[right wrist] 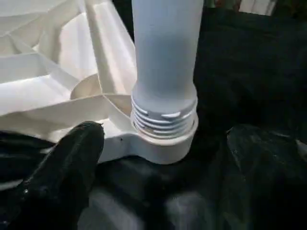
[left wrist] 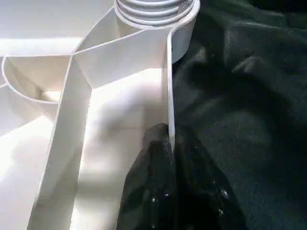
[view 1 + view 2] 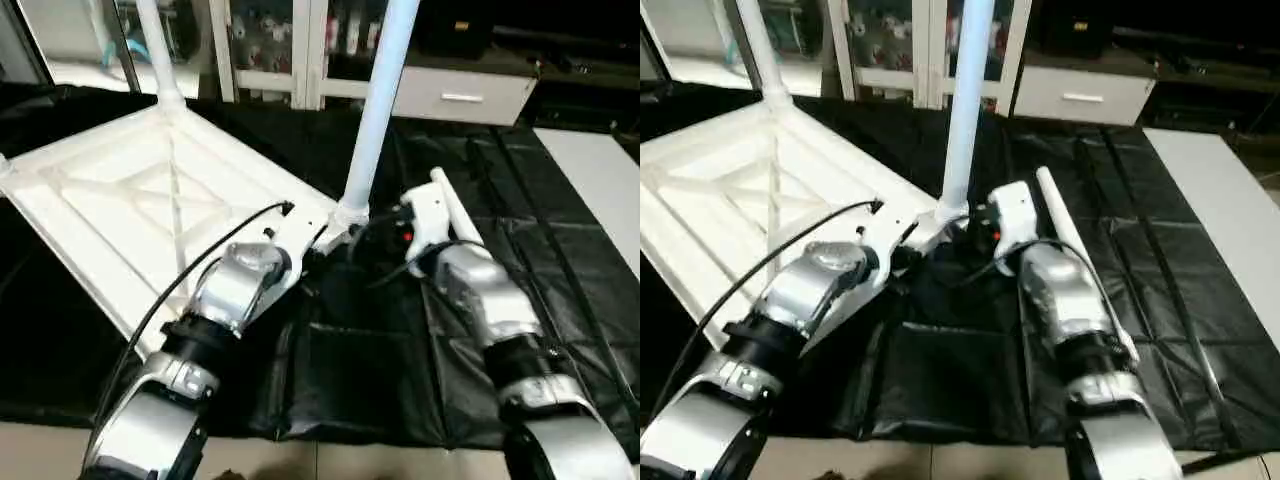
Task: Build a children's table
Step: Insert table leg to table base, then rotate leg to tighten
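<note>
**Leg standing in the corner socket**

The white table top (image 3: 150, 200) lies ribs-up on the black-draped tabletop (image 3: 560, 280), in the frame's left half. A leg (image 3: 375, 110) stands upright in its near corner socket (image 1: 165, 139). My left gripper (image 2: 168, 143) is clenched on the top's rim; my right gripper (image 1: 163, 163) is released, fingers either side of the leg's base.

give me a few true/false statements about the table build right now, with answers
1. Three legs stand upright in corner sockets of the table top. True: near leg, far leg, left leg.
2. The left hand is shut on the top's side wall. True.
3. The right hand is clamped on the near leg. False: its fingers stand open either side of it.
4. The top lies ribbed side down. False: the ribs face up.
</note>
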`<state>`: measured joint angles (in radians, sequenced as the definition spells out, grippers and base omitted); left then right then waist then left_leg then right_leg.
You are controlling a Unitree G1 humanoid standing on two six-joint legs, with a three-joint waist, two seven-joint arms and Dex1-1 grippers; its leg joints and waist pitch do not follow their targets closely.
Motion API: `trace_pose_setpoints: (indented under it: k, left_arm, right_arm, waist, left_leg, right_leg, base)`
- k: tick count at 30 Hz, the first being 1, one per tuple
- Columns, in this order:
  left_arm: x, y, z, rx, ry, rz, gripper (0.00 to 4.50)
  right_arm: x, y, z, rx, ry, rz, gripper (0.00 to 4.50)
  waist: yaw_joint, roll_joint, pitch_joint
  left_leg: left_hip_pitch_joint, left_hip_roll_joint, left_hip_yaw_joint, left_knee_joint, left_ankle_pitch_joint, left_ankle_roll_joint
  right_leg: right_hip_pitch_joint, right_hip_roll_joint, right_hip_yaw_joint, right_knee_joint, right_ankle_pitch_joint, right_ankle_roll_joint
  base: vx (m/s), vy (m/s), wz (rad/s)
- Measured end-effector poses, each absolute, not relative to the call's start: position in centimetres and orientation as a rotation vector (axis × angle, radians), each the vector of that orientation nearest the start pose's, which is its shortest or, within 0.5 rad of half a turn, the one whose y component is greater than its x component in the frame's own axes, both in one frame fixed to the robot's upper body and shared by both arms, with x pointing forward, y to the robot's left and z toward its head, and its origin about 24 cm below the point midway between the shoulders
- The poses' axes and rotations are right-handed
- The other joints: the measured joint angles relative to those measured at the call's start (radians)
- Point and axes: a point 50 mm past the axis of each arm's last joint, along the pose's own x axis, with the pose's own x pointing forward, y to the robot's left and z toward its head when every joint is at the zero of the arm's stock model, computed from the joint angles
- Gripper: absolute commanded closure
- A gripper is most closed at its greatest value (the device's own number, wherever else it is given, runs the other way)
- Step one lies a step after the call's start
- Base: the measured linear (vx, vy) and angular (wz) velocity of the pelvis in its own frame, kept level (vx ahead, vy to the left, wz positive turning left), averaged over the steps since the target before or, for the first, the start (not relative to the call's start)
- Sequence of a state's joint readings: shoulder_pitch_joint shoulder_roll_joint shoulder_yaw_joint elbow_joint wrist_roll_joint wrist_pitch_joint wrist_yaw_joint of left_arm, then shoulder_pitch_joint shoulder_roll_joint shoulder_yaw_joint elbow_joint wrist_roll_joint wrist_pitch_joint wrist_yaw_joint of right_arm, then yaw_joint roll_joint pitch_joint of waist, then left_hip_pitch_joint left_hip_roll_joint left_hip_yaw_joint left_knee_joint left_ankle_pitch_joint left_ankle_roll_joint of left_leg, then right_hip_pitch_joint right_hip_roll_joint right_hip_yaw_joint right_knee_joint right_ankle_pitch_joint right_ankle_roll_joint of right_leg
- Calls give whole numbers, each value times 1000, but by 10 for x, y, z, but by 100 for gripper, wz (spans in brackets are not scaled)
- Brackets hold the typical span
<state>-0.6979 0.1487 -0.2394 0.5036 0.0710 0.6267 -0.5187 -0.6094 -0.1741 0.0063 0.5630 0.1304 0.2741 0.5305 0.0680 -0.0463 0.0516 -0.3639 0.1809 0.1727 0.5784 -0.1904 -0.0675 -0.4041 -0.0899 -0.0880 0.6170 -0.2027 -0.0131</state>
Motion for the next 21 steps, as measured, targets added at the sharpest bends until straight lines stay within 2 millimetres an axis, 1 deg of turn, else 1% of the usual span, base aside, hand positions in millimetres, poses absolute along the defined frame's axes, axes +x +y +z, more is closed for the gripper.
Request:
trace_pose_setpoints:
  k: [3,7,9,12,15,17,21]
  left_arm:
    - [347,90,65,332,547,-676,450]
    - [344,91,65,339,548,-707,450]
    - [342,93,64,347,548,-723,450]
    - [336,99,64,364,548,-776,450]
    - [329,106,63,379,559,-826,450]
    - [326,107,62,387,562,-855,450]
    - [316,113,61,411,574,-921,450]
  right_arm:
    - [350,-134,72,-5,257,614,2]
    - [343,-141,77,-31,261,707,2]
    - [338,-143,78,-43,267,758,2]
    - [327,-145,81,-93,272,888,2]
    - [325,-152,84,-123,278,921,2]
    - [325,-155,87,-139,275,929,2]
    - [321,-165,96,-204,298,976,2]
  waist:
    - [4,0,0]
    - [15,1,0]
    - [19,1,0]
    - [24,3,0]
    - [25,3,0]
    - [26,2,0]
    - [38,2,0]
  left_leg:
    - [0,0,0,2,0,0]
    - [0,1,0,3,0,0]
    - [0,1,0,5,0,0]
    - [-1,2,0,6,0,0]
    - [-1,3,0,8,0,0]
    - [0,3,0,10,0,0]
    - [0,4,0,12,-1,-1]
  right_leg:
    - [0,0,0,1,1,-1]
    - [0,0,0,1,1,-2]
    - [1,0,0,2,1,-2]
    - [1,0,-1,3,1,-2]
    - [2,0,-1,5,1,-2]
    - [2,0,-1,6,1,-2]
    - [4,-1,-2,6,1,-2]
  base:
    - [0,0,0]
    - [0,0,0]
    - [0,0,0]
    - [0,0,0]
    - [0,0,0]
    - [0,0,0]
    - [0,0,0]
